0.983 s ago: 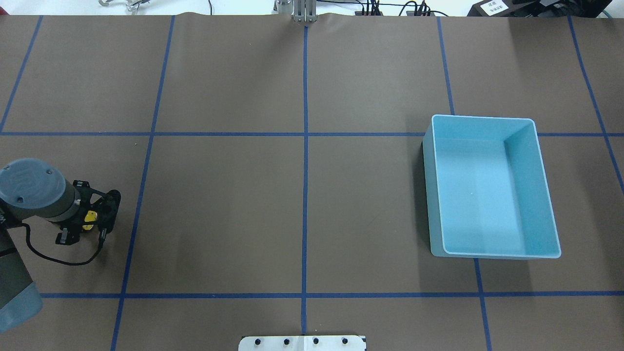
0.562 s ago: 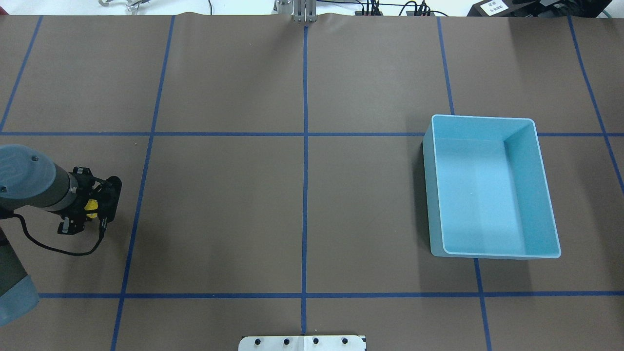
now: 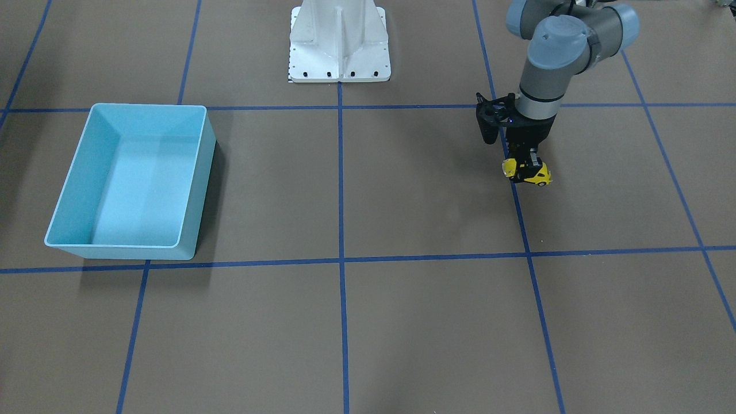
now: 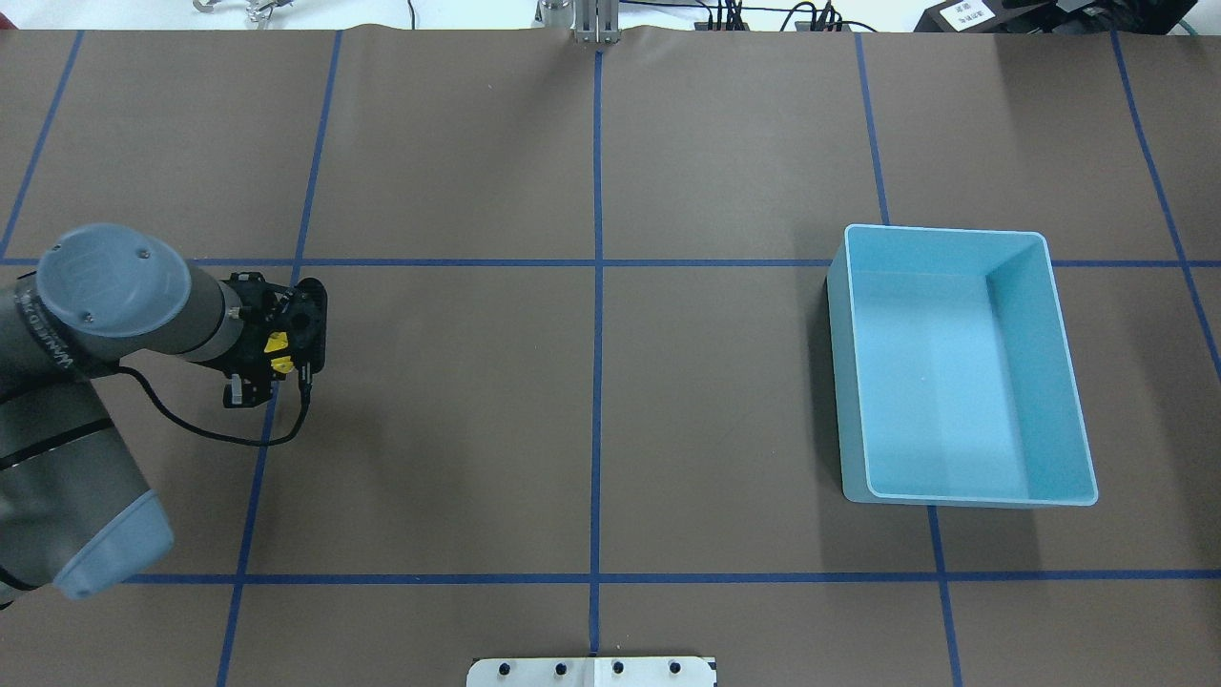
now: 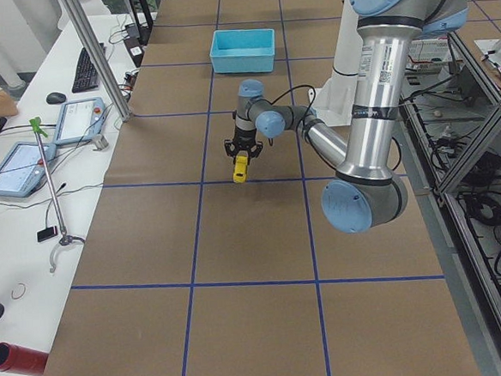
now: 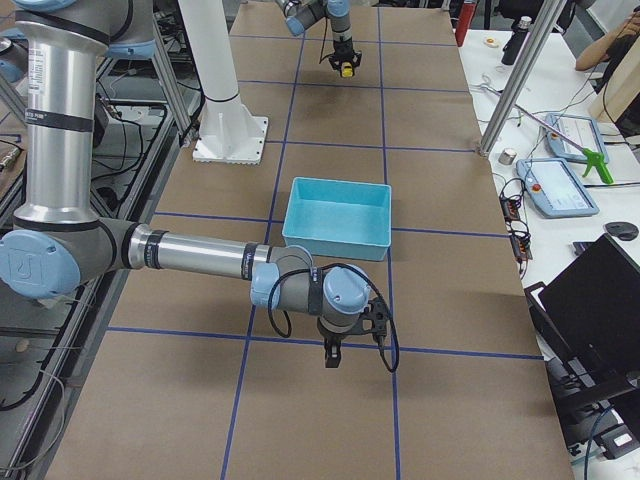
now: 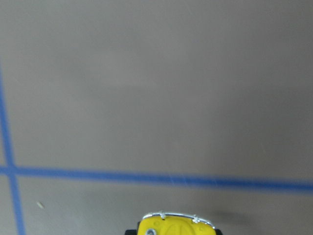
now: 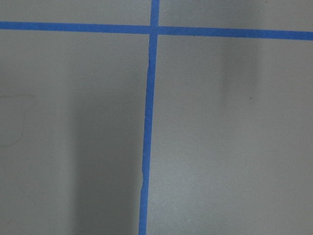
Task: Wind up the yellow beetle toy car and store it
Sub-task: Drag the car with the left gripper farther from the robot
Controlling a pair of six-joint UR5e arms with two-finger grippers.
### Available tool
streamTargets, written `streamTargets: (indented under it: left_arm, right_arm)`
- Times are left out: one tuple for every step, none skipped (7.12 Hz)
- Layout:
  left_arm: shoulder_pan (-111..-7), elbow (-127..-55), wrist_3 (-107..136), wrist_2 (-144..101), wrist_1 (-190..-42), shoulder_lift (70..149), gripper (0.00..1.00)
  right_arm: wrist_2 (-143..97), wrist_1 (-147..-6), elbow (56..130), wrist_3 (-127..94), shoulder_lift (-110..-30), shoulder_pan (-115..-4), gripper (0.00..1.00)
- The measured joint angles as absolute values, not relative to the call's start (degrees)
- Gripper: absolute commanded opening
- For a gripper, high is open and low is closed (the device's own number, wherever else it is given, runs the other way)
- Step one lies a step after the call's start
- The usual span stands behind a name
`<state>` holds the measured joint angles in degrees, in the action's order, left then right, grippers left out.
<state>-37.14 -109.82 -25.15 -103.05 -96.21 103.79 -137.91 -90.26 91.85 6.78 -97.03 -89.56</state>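
My left end effector (image 3: 524,168) pinches the yellow beetle toy car (image 3: 532,175) — over the left part of the desk (image 3: 402,322).
The car hangs in my fingers just beside a blue tape line (image 3: 520,218), well apart from the light-blue bin (image 3: 198,178) on the right. My right end effector (image 6: 330,353) hangs further right than the bin — spread or pressed together, I cannot tell.

The overhead view looks forward and down from behind the robot (image 3: 339,46); the front view faces it steeply from across the table (image 3: 402,322). Both share the blue bin (image 4: 954,382). Side views look along the table from either end. Wrist views look down from close above it.
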Motion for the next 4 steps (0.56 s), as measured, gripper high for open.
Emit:
streamTargets:
  left_arm:
    - [-37.08, -107.37, -24.66, -103.74, -97.3, 106.17, 0.0]
    - [-37.1, -104.8, -24.46, -105.74, -98.7, 107.67, 0.0]
    - [-37.19, -102.97, -24.38, -108.21, -99.36, 108.32, 0.0]
    - [-37.26, -101.92, -24.27, -109.61, -99.44, 108.62, 0.0]
  right_arm:
    - [-137.96, -90.26, 91.85, 6.82, -97.03, -89.56, 1.0]
    - [-137.98, -90.26, 91.85, 6.84, -97.03, -89.56, 1.0]
    - [-137.98, -90.26, 91.85, 6.85, -97.03, -89.56, 1.0]
    - [-137.99, -90.26, 91.85, 6.86, -97.03, -89.56, 1.0]
